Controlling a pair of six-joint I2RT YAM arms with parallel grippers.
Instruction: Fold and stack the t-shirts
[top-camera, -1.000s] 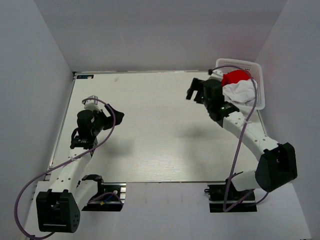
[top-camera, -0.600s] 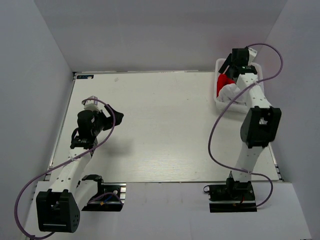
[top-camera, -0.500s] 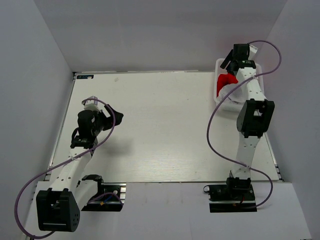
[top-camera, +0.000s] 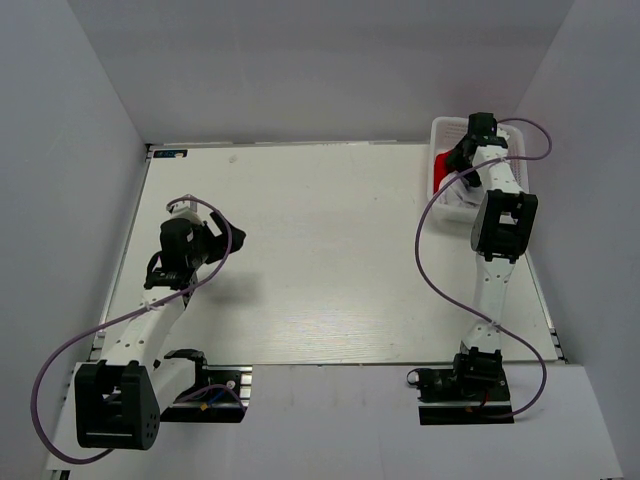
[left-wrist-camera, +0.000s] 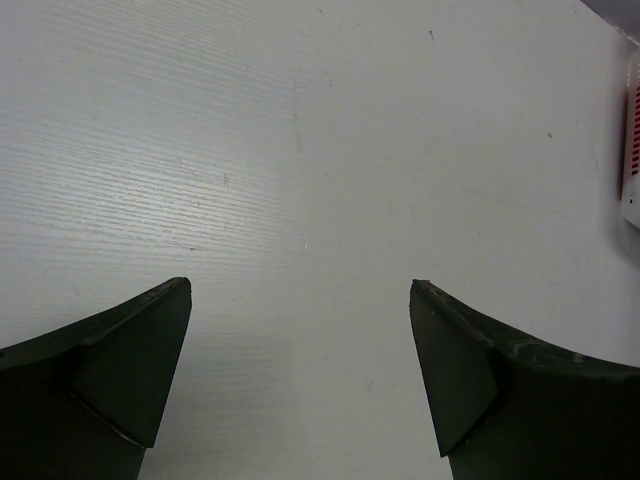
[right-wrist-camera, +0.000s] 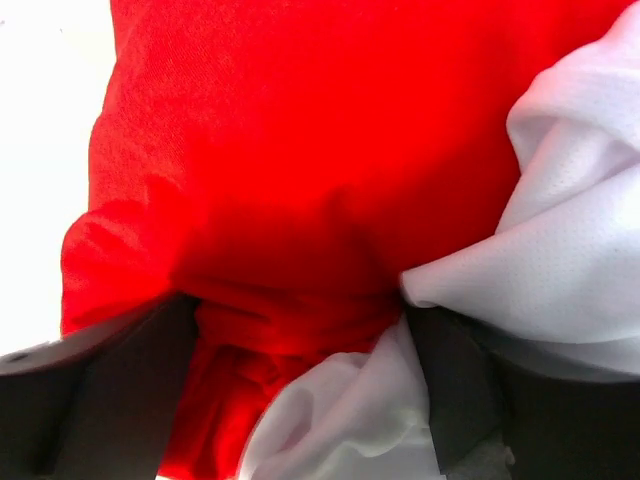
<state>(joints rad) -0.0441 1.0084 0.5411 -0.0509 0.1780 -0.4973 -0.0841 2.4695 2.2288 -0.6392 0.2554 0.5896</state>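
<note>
The red t-shirt (right-wrist-camera: 290, 150) lies crumpled against the white t-shirt (right-wrist-camera: 570, 230), both inside the white lattice basket (top-camera: 447, 126) at the table's far right corner. My right gripper (right-wrist-camera: 300, 310) is pushed down into that pile, open, with red folds and a bit of white cloth between its dark fingers (right-wrist-camera: 460, 380). From above, the right gripper (top-camera: 463, 158) sits over the basket, with a strip of the red t-shirt (top-camera: 441, 164) showing left of it. My left gripper (left-wrist-camera: 300, 285) stands open and holds nothing, above bare tabletop on the left side (top-camera: 232, 228).
The basket's edge (left-wrist-camera: 632, 150) shows at the far right of the left wrist view. The white wood-grain table (top-camera: 330, 250) is boxed in by grey walls at the back and both sides. The right arm stretches along the table's right edge.
The right arm swung from the table's middle right out over the basket and dropped its gripper into the shirts. The left arm has barely moved.
</note>
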